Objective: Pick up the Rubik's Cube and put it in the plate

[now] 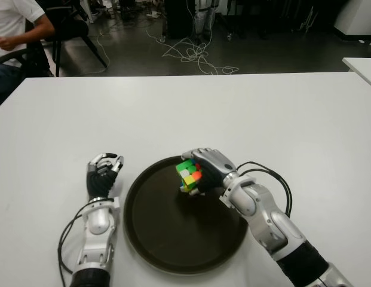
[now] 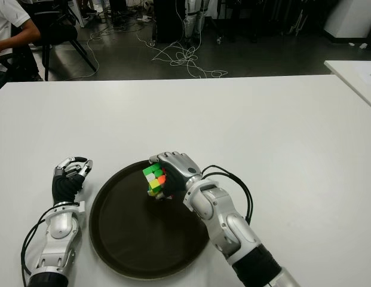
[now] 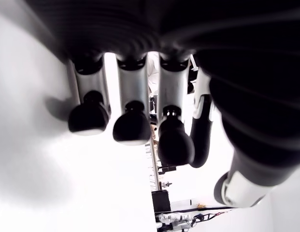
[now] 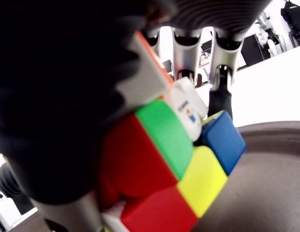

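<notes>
Your right hand [image 1: 210, 170] is clamped on the Rubik's Cube [image 1: 189, 175], fingers wrapped over the top and thumb underneath, and it holds the cube over the far part of the dark round plate [image 1: 173, 251], just inside the rim. I judge the cube is kept off the plate floor so you can lower it toward the middle before letting go; a shadow beneath it supports that, though the eye views alone don't settle whether a corner touches.

Your left hand [image 1: 101, 173] shows on the white table [image 1: 245, 107] just beside the plate's left rim, toward the table's near edge, out of the way of the drop. Its fingers are curled loosely and hold nothing.

The right wrist view gives you what the head cameras cannot: the cube seated deep against the palm, with red, green, yellow and blue tiles showing and the brown plate surface behind it. The left wrist view shows only bare fingertips [image 3: 133, 128] over white table.
</notes>
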Available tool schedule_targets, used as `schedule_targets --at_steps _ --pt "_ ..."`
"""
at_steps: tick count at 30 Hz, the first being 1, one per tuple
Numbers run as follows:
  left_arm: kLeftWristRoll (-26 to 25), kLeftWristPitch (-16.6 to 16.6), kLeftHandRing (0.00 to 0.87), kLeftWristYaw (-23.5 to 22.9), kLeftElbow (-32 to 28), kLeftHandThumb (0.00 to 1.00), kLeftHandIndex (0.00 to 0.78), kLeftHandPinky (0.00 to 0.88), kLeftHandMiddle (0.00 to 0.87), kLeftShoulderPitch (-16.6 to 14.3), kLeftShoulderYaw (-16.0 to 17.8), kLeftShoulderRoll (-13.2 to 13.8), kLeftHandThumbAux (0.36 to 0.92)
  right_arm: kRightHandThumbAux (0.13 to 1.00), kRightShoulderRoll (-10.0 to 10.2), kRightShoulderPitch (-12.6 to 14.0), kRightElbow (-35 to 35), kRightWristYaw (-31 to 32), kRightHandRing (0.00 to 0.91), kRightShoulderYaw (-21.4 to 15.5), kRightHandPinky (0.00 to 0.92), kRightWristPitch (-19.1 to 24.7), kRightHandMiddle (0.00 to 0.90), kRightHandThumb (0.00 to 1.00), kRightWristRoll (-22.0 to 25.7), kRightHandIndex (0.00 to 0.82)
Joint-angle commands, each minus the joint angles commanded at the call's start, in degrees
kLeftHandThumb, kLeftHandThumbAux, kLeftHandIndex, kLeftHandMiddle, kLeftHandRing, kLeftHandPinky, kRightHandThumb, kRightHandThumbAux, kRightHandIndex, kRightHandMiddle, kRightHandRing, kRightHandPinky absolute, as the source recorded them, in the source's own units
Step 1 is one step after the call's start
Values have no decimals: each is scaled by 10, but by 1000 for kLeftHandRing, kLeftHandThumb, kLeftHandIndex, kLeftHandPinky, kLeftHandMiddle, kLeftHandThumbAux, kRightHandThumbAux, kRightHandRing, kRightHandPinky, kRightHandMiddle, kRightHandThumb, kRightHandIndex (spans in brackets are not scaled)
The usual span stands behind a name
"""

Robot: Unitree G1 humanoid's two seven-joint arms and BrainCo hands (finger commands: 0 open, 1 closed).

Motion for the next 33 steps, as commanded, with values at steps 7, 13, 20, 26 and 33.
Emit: schedule_targets --at_steps 7,13,20,26,33 --pt "3 6 820 6 -1 715 445 815 815 -1 0 -1 700 946 -18 -3 5 4 810 9 783 -33 812 0 8 678" --pt "7 9 826 12 1 715 445 819 817 -2 0 -1 700 942 -22 0 -2 15 796 3 773 -51 797 0 31 679" --pt "9 5 820 11 2 714 444 808 814 -1 -2 0 700 937 -28 6 -36 60 723 -20 676 -56 720 0 97 563" --pt "9 5 830 9 2 716 445 825 821 -1 -3 2 699 878 -21 -2 18 99 422 -29 354 -102 442 0 196 241" --pt "11 9 836 12 -5 716 444 832 819 4 -4 1 699 789 -27 3 7 138 92 -39 97 -127 77 0 267 29"
